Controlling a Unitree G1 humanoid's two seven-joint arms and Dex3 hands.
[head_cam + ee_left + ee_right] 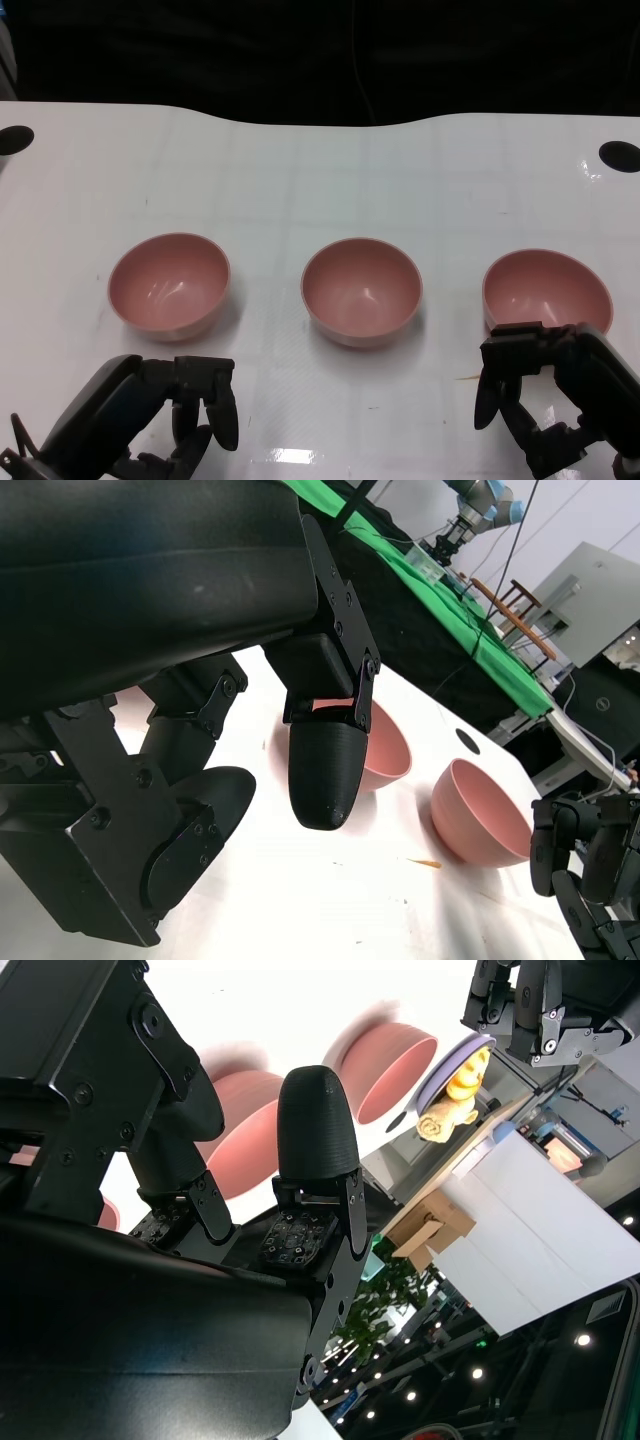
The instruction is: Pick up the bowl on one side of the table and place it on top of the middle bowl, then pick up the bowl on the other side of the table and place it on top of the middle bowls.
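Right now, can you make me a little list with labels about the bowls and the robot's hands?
bowls: three pink bowls in a row, none stacked yet
left bowl: upright, empty, on the table
middle bowl: upright, empty
right bowl: upright, empty, near edge partly hidden by the right hand
left hand: holds nothing, just in front of the left bowl
right hand: holds nothing, fingers apart, right by the right bowl

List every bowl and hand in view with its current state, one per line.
left bowl: upright on the table, empty, not stacked
middle bowl: upright, empty, nothing on it
right bowl: upright, empty, not stacked
left hand: holds nothing, short of the left bowl
right hand: holds nothing, its fingers in front of the right bowl's near rim
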